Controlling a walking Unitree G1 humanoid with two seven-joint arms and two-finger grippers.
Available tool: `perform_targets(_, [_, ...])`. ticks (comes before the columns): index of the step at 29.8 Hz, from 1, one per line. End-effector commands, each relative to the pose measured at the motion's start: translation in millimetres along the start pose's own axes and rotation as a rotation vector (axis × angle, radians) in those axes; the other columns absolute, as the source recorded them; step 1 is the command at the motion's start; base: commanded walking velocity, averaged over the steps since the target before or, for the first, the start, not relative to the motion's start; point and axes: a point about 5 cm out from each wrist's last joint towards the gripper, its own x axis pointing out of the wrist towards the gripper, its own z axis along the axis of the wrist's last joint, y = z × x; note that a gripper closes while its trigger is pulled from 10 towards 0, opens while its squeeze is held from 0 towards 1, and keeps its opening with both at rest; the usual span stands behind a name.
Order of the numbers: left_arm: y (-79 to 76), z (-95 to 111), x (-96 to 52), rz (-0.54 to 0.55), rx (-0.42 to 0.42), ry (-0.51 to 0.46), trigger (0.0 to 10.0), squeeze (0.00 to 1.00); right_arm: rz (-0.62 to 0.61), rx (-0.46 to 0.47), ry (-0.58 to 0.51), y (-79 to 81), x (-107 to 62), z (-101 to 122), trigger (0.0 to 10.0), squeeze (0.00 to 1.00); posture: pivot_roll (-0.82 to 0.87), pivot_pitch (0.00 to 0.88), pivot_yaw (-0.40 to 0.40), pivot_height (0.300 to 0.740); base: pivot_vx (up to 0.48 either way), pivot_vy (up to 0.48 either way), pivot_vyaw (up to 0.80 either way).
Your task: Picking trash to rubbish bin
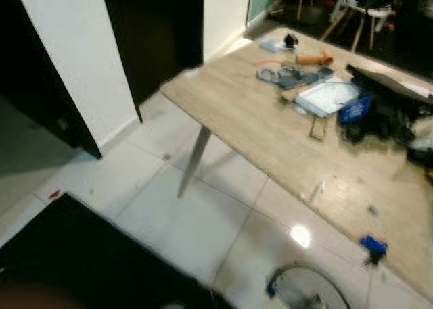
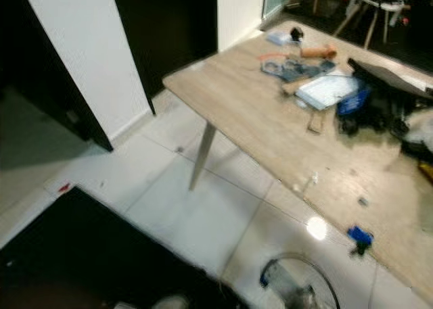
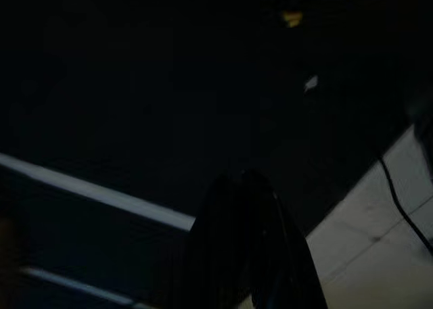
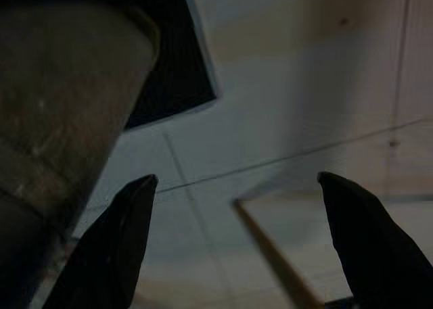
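Search step: you face cluttered table (image 1: pixel 250 120); right gripper (image 4: pixel 237 245) spread, empty; left gripper (image 3: pixel 247 255) too dark, cannot tell. Next, locate trash, possibly scrap (image 1: pixel 316 188) at table edge.

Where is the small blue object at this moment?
In the eye views the small blue object lies at the robot's right, on the near edge of the wooden table and just right of the bright light reflection.

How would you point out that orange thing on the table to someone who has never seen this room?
Start at the long wooden table standing on the white tiled floor. Follow it to its far end, where clutter lies past a white sheet. The orange cylinder lies on its side there, the one warm-coloured item among blue, grey and black things.
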Motion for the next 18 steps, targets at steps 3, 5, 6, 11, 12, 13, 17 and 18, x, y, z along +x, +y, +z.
perform_targets(3, [-0.4, -4, -0.1, -0.007, 0.015, 0.012, 10.0, 0.0, 0.018, -0.008, -0.005, 6.7, 1.0, 2, 10.0, 0.0, 0.07, 0.113, -0.032, 0.74, 0.0, 0.0, 0.79])
perform_targets(5, [-0.3, -5, -0.1, -0.007, 0.017, 0.012, 10.0, 0.0, 0.022, -0.009, -0.004, 8.2, 1.2, 2, 10.0, 0.0, 0.06, 0.116, -0.031, 0.74, 0.0, 0.0, 0.79])
perform_targets(6, [-0.2, -5, -0.1, -0.008, 0.017, 0.012, 10.0, 0.0, 0.024, -0.009, -0.004, 9.4, 1.4, 2, 10.0, 0.0, 0.06, 0.117, -0.03, 0.74, 0.0, 0.0, 0.79])
perform_targets(11, [-0.3, -6, -0.1, -0.011, 0.021, 0.015, 10.0, 0.0, 0.041, -0.007, -0.01, 21.1, 2.9, 9, 10.0, 0.0, 0.06, 0.124, -0.024, 0.74, 0.0, 0.0, 0.79])
perform_targets(12, [-0.4, -7, -0.2, -0.012, 0.022, 0.015, 10.0, 0.0, 0.044, -0.007, -0.012, 23.4, 3.2, 11, 10.0, 0.0, 0.06, 0.124, -0.024, 0.74, 0.0, 0.0, 0.79])
perform_targets(13, [-0.7, -7, -0.2, -0.015, 0.024, 0.018, 10.0, 0.0, 0.053, -0.004, -0.019, 30.2, 3.7, 16, 10.0, 0.0, 0.06, 0.124, -0.024, 0.74, 0.0, 0.0, 0.79])
perform_targets(17, [-1.3, -8, -0.2, -0.02, 0.027, 0.02, 10.0, 0.0, 0.062, -0.002, -0.024, 36.1, 4.1, 21, 10.0, 0.0, 0.06, 0.13, -0.021, 0.74, 0.0, 0.0, 0.79])
perform_targets(18, [-1.5, -8, -0.2, -0.021, 0.028, 0.021, 10.0, 0.0, 0.064, -0.002, -0.026, 37.6, 4.1, 22, 10.0, 0.0, 0.06, 0.133, -0.021, 0.74, 0.0, 0.0, 0.79])
